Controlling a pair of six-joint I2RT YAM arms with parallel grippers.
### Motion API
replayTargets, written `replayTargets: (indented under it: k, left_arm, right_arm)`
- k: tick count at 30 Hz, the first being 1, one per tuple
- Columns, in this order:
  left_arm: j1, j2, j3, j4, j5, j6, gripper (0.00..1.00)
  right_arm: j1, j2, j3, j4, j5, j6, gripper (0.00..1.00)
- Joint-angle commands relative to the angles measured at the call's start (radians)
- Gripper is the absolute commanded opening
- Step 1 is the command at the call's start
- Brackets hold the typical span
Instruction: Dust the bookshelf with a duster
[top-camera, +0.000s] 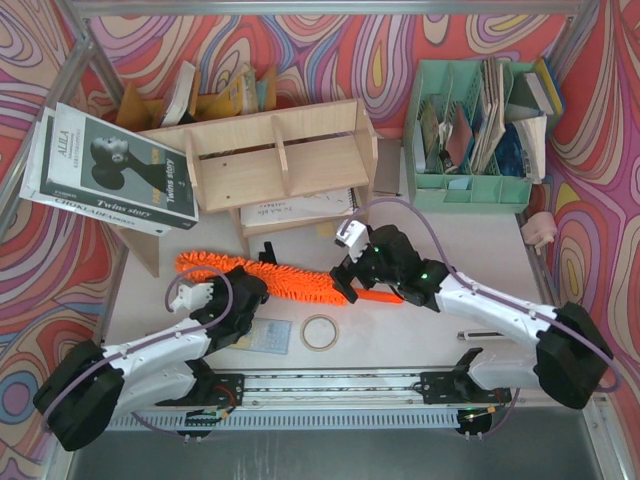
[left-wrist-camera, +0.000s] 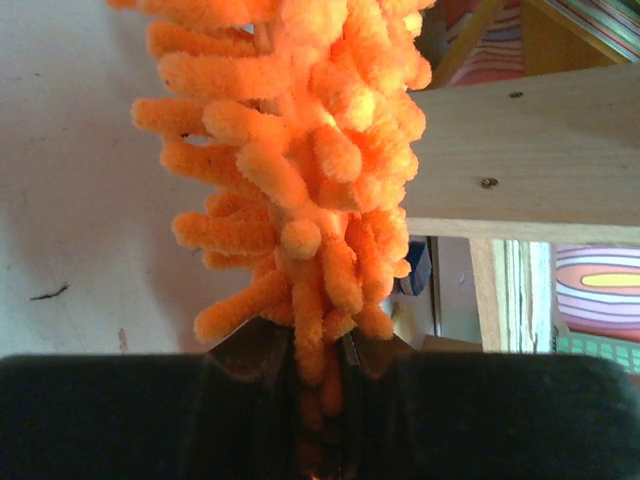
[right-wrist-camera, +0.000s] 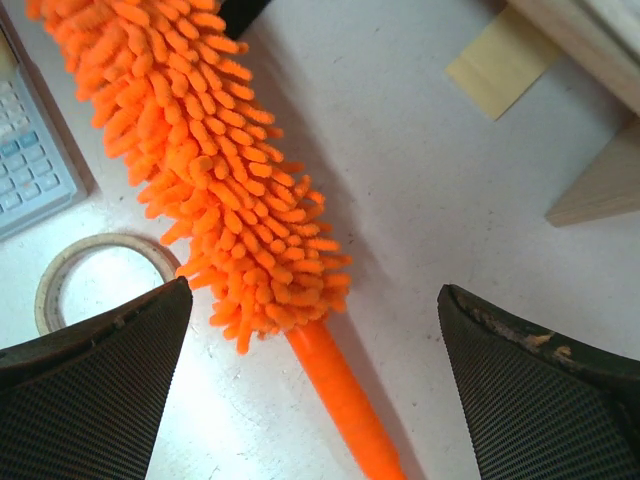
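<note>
White tabletop (top-camera: 400, 330) before swirl-patterned walls. The orange duster (top-camera: 300, 282) stretches left to right, just near of the pale-wood bookshelf (top-camera: 270, 160). Left gripper (left-wrist-camera: 310, 345) is clenched on the fluffy head. Right gripper (right-wrist-camera: 315, 290) is released, jaws spread wide either side of the handle.
</note>
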Motion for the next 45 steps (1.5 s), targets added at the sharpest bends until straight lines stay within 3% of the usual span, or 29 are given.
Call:
replayTargets:
  k: [1,7,11,14,19,25,28,32,36,41,45]
  left_arm:
    - [0.029,0.04,-0.003,0.014,0.003,-0.074,0.22]
    - [0.038,0.045,0.006,-0.03,0.022,-0.077,0.56]
    - [0.038,-0.026,0.022,-0.149,0.042,-0.057,0.68]
    - [0.038,-0.11,0.037,-0.27,0.049,-0.038,0.97]
    - [0.038,-0.232,0.114,-0.475,0.097,0.138,0.98]
    - [0.038,-0.295,0.205,-0.537,0.147,0.549,0.99]
    - [0.036,-0.306,0.271,-0.63,0.101,0.721,0.99]
    - [0.038,-0.327,0.263,-0.524,0.001,1.019,0.99]
    - [0.038,-0.235,0.268,-0.373,-0.035,1.296,0.98]
    - [0.084,-0.109,0.272,-0.238,-0.068,1.435,0.99]
    - [0.148,-0.133,0.177,-0.092,-0.02,1.538,0.98]
  right_arm:
    - [0.0,-0.079,-0.032,0.034,0.056,0.066,0.99]
    - [0.0,-0.139,-0.051,0.007,0.103,0.104,0.99]
    - [0.0,-0.176,-0.05,-0.002,0.15,0.116,0.99]
    - [0.0,-0.187,-0.04,-0.012,0.172,0.117,0.99]
    - [0.0,-0.197,-0.029,-0.023,0.195,0.109,0.99]
    - [0.0,-0.228,-0.038,-0.015,0.279,0.13,0.99]
    - [0.0,-0.243,-0.037,-0.014,0.344,0.16,0.99]
    - [-0.001,-0.252,-0.028,-0.02,0.463,0.212,0.99]
    - [-0.035,-0.246,-0.01,-0.038,0.531,0.272,0.99]
    - [-0.158,-0.239,0.004,-0.077,0.517,0.356,0.99]
    - [-0.26,-0.248,0.014,-0.093,0.459,0.386,0.99]
